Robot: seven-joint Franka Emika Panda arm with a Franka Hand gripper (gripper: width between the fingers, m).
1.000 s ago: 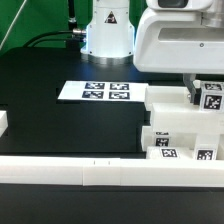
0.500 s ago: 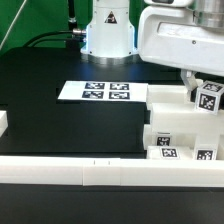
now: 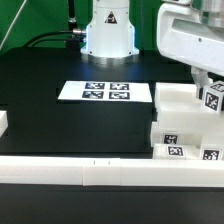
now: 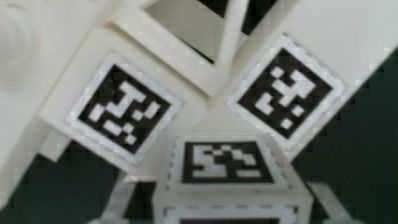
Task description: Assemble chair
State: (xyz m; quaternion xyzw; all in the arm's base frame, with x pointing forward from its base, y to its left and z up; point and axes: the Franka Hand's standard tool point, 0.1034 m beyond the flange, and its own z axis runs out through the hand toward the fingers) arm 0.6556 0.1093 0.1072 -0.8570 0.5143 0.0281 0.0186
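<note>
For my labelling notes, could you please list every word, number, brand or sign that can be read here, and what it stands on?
No words, numbers or brands are legible in either view.
The marker board: four black-and-white square tags, patterns only, no text.
The chair parts: the same kind of tags on their faces, three seen close in the wrist view, patterns only.

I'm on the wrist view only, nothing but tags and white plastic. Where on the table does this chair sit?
Observer: The chair parts sit at the exterior view's right, just behind the long white border rail.
Operator: Anything else near them?
Observer: The marker board lies flat to the exterior view's left of them, not touching them.
Operator: And the gripper?
Observer: The gripper is low over the chair parts, right at a tagged cube; it grips it.
</note>
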